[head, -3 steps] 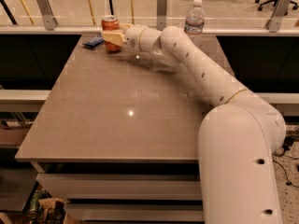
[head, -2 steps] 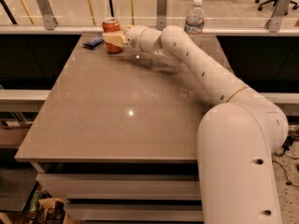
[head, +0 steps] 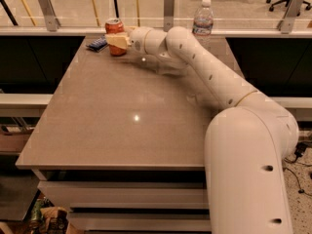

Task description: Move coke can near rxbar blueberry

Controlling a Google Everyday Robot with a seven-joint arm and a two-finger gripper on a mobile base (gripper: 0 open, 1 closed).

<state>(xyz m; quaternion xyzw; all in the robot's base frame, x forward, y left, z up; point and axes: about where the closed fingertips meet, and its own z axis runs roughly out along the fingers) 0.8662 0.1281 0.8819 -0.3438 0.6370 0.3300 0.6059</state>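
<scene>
The coke can (head: pixel 114 29), red-orange with a silver top, stands upright at the far left of the table. My gripper (head: pixel 118 41) reaches in from the right, and its pale fingers (head: pixel 115 39) are open at the can's lower half. The rxbar blueberry (head: pixel 96 44), a flat dark blue bar, lies on the table just left of the can, close to it but apart. The can's middle is partly hidden by the fingers.
A clear plastic water bottle (head: pixel 203 19) stands at the far edge, right of my arm. The table (head: pixel 122 130) has a glass railing with metal posts (head: pixel 168 6) behind it. My arm (head: pixel 214 77) crosses the right half of the table.
</scene>
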